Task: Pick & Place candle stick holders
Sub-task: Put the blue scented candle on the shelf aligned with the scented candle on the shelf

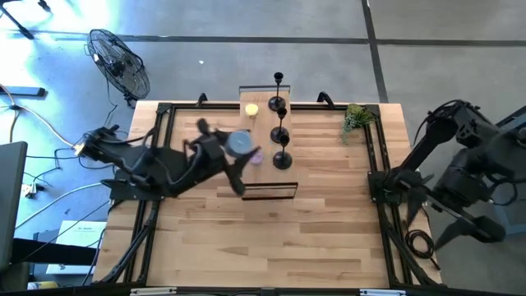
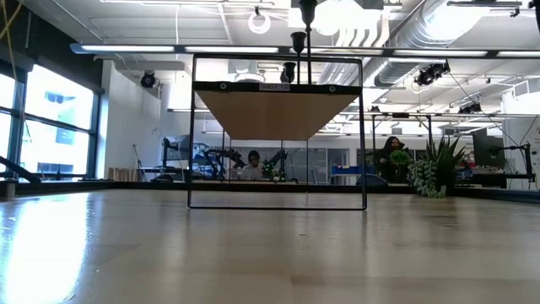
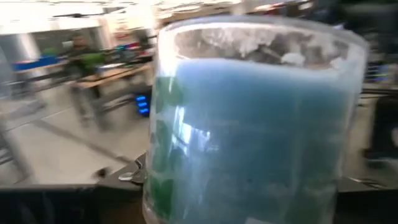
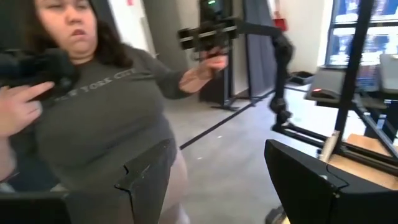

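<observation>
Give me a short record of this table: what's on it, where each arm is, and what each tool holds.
left tool: over the table's middle, closed on a blue candle jar
right tool: moving, off the table's right edge, open, empty
candle stick holders: black, upright, lined up at far middle, right of the jar
yellow candle: far edge, left of the holders
plant sprig: far right corner
wire frame: near side of the holders
person: standing beyond the right arm

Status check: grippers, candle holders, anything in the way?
Left gripper shut on blue candle jar, held over mid-table. Right gripper open, moving, off right edge. Three candle stick holders standing in a row at the back. Wire frame just right of the left arm.
</observation>
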You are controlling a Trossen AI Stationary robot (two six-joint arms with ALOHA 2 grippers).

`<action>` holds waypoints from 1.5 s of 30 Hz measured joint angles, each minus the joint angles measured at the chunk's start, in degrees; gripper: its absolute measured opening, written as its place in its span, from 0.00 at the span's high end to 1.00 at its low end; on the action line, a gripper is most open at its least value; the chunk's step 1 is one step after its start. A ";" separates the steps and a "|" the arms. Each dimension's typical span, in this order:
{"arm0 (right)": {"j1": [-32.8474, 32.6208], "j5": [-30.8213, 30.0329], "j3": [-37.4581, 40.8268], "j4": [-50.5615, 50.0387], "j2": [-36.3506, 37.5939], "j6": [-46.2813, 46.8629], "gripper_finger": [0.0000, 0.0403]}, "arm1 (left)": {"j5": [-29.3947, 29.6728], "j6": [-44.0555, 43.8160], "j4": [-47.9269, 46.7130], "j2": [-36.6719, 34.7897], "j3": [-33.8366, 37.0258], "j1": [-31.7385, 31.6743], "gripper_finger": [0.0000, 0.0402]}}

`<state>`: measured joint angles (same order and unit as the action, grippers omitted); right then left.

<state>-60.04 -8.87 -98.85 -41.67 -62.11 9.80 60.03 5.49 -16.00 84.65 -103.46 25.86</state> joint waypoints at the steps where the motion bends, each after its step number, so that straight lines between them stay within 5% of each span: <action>1: -0.89 0.03 0.00 -0.05 0.00 -0.01 0.37 | 2.77 0.14 -0.58 -0.33 0.00 0.71 0.51; 5: -3.81 0.03 0.00 -0.09 0.02 -1.00 0.37 | 10.68 -2.67 -4.69 -1.53 -0.02 1.69 0.51; 11: -7.24 -1.56 0.02 -1.95 0.07 -2.42 0.37 | 9.02 -13.95 -19.63 -4.41 0.04 -0.11 0.51; 18: -8.82 -7.76 0.02 -4.70 0.56 -3.70 0.37 | 0.73 -20.81 -29.62 -8.65 0.04 -7.55 0.51; 25: -8.76 -13.63 0.02 -4.52 0.63 -4.45 0.37 | -10.18 -16.54 -34.11 -12.61 0.04 -18.49 0.51; 36: -8.62 -31.34 0.02 -4.76 1.81 -6.85 0.37 | -26.77 -11.10 -43.83 -21.70 0.02 -34.90 0.51; 45: -8.59 -43.58 0.02 -4.69 1.88 -7.37 0.37 | -31.93 -6.94 -49.73 -28.99 0.04 -41.33 0.51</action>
<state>-68.63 -52.45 -98.83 -46.37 -60.23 2.44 28.09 -1.45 -65.73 55.66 -103.42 -15.47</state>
